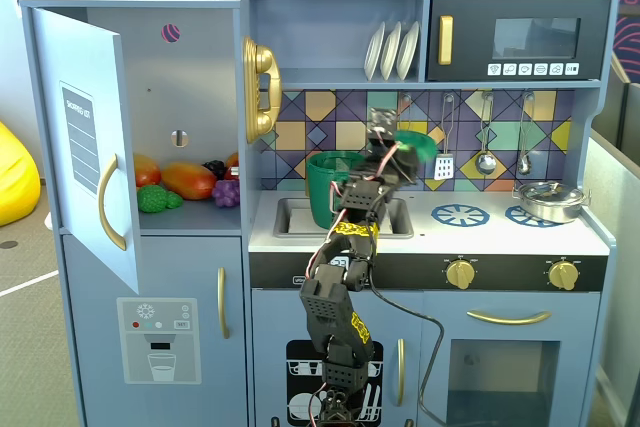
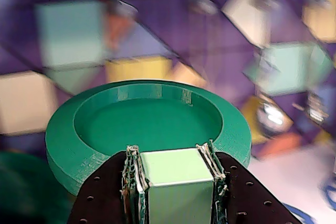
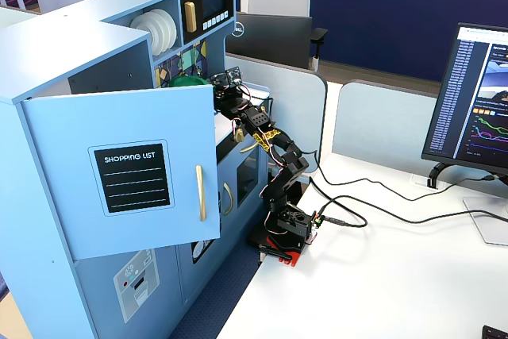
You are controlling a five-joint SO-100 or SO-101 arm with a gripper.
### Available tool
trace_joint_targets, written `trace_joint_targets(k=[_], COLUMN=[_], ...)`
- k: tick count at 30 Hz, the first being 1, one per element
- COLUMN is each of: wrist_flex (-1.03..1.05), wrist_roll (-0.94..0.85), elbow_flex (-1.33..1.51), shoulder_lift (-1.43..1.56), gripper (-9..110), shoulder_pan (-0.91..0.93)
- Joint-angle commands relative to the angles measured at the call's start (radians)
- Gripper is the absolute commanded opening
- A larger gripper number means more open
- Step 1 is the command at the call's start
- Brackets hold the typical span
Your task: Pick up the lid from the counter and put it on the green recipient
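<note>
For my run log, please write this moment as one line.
lid: held in the air, tilted | fingers: shut on knob | pot: in sink, open | step: not yet placed

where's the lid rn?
In the claw, airborne. In a fixed view the lid hangs tilted in front of the tiled backsplash, up and right of the green pot, above the sink.

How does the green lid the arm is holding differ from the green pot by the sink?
The lid is a flat disc; the pot is a tall cylinder. The lid hangs tilted in the air, gripped by its knob in the pincer; the pot stands upright in the sink area. The lid sits higher, right of the pot in this fixed view. Both are dark-green plastic.
</note>
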Motion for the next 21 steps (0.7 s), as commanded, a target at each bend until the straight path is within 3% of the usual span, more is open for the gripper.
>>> trace_joint_targets(k=[1,13,21], wrist_flex=[0.066,0.130,0.132], wrist_roll=[0.006,-0.040,-0.052], elbow_flex=[-0.152,-0.130,-0.086], shoulder_lift=[0.069,0.089,0.091], gripper=[0,0,0], shoulder_pan=[-0.074,-0.258,-0.272])
